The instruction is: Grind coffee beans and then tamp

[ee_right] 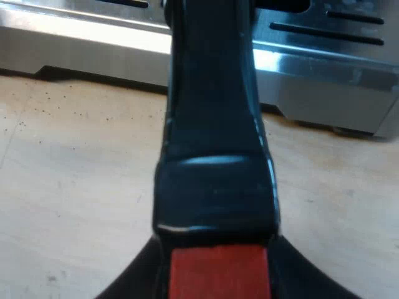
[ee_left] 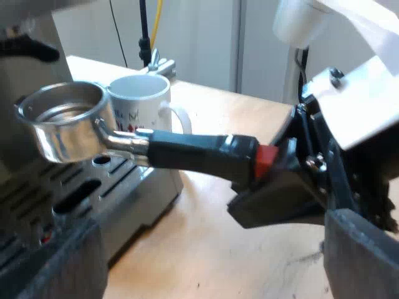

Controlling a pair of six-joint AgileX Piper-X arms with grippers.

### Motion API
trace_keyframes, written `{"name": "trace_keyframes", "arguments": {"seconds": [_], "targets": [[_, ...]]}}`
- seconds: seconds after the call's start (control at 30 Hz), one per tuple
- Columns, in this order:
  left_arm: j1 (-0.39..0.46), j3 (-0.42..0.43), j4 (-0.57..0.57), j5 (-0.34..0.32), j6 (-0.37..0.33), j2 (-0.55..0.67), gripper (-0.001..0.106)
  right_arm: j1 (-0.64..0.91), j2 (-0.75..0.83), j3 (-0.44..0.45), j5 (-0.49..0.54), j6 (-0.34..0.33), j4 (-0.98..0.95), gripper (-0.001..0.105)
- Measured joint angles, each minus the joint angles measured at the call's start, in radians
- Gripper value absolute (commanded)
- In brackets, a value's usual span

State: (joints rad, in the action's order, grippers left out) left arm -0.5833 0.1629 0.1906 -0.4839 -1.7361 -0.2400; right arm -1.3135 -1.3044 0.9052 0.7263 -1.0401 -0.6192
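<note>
the holder (ee_left: 62, 121) at the espresso machine (ee_left: 134, 199) front has a bowl of polished, mirror-bright metal. its handle (ee_right: 215, 156) is glossy dark plastic, and its red end (ee_right: 218, 271) looks flatter. the machine's casing is brushed metal with a dull sheen. the mug (ee_left: 140, 99) beside the machine is smooth, glossy white. the table (ee_right: 75, 187) under the machine is pale matt wood with fine dark specks.

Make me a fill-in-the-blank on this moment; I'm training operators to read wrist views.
1. The right gripper is shut on the holder's handle at its ___ end.
2. The holder's metal basket looks ___, with no grounds in it.
3. Just beyond the basket stands a white ___.
Missing words: red; empty; mug.
</note>
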Motion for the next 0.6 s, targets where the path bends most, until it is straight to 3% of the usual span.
{"name": "trace_keyframes", "arguments": {"seconds": [0.3, 0.33, 0.37, 0.6], "targets": [[0.0, 0.065, 0.112, 0.0, 0.007, 0.006, 0.073, -0.066, 0.08, 0.0, 0.005, 0.023, -0.096, 0.0], [0.0, 0.11, 0.231, 0.0, 0.072, 0.035, 0.073, -0.091, 0.103, 0.0, 0.005, 0.026, -0.126, 0.0], [0.0, 0.135, 0.265, 0.0, 0.093, 0.051, 0.073, -0.113, 0.119, 0.0, 0.005, 0.026, -0.14, 0.0], [0.0, 0.241, 0.475, 0.052, 0.123, 0.116, 0.073, -0.166, 0.186, 0.0, 0.005, 0.026, -0.205, 0.0]]}}
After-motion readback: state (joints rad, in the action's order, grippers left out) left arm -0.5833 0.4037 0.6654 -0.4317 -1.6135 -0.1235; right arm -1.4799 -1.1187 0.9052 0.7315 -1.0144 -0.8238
